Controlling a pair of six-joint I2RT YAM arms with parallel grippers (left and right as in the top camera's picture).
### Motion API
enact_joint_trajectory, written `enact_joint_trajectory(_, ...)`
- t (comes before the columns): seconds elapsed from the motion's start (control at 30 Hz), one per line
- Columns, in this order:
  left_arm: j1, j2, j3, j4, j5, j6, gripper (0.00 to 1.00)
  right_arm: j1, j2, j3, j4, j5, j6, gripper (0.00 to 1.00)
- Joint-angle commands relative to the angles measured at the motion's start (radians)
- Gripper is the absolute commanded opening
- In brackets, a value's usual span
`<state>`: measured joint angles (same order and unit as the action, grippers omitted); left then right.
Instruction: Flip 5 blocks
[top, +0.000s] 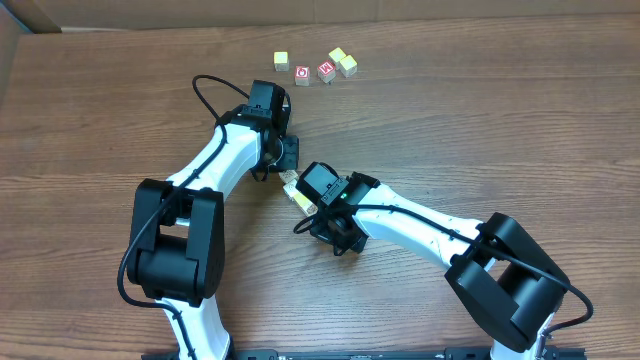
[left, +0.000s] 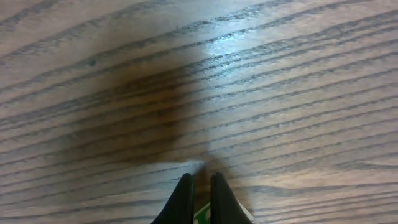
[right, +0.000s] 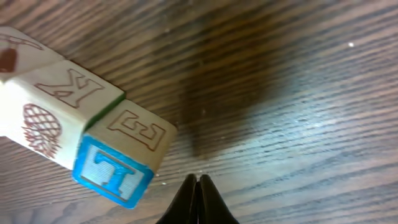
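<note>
Three blocks lie side by side mid-table, between my two grippers. One (right: 53, 106) shows a Y and a pineapple picture. Another shows an E and a blue T face. In the overhead view this trio of blocks (top: 294, 191) is a pale spot. My right gripper (right: 198, 182) is shut and empty, just right of the T block; overhead, the right gripper (top: 333, 237) sits low beside them. My left gripper (left: 199, 182) is shut, with a green-and-white block face (left: 203, 216) showing under its fingers. Overhead, the left gripper (top: 284, 172) points down at the trio.
At the far edge sits a row of small cubes: a pale yellow one (top: 281, 61), two red-faced ones (top: 302, 75) (top: 326, 71), and two more yellow ones (top: 337, 55) (top: 348, 67). Both arms cross the middle of the wooden table (top: 500, 130).
</note>
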<state>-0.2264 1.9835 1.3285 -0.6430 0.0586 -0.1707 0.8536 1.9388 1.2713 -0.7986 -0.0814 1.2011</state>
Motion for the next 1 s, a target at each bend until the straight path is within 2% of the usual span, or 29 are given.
enact_joint_trajectory(0.0, 0.003, 0.006, 0.011, -0.010, 0.021, 0.029, 0.04, 0.005, 0.003, -0.005, 0.011, 0.012, 0.009, 0.04)
enact_joint_trajectory(0.43, 0.002, 0.006, 0.010, -0.018, 0.047, 0.028, 0.04, 0.024, 0.004, -0.009, 0.044, 0.036, 0.061, 0.04)
enact_joint_trajectory(0.63, -0.002, 0.006, 0.010, -0.014, 0.066, 0.020, 0.04, 0.025, 0.004, -0.009, 0.042, 0.036, 0.139, 0.04)
enact_joint_trajectory(0.87, -0.004, 0.006, 0.010, -0.011, 0.066, 0.013, 0.04, 0.043, 0.004, -0.009, 0.054, 0.035, 0.145, 0.04)
enact_joint_trajectory(0.97, -0.004, 0.006, 0.010, -0.010, 0.066, 0.006, 0.04, 0.056, 0.004, -0.009, 0.053, 0.035, 0.198, 0.04)
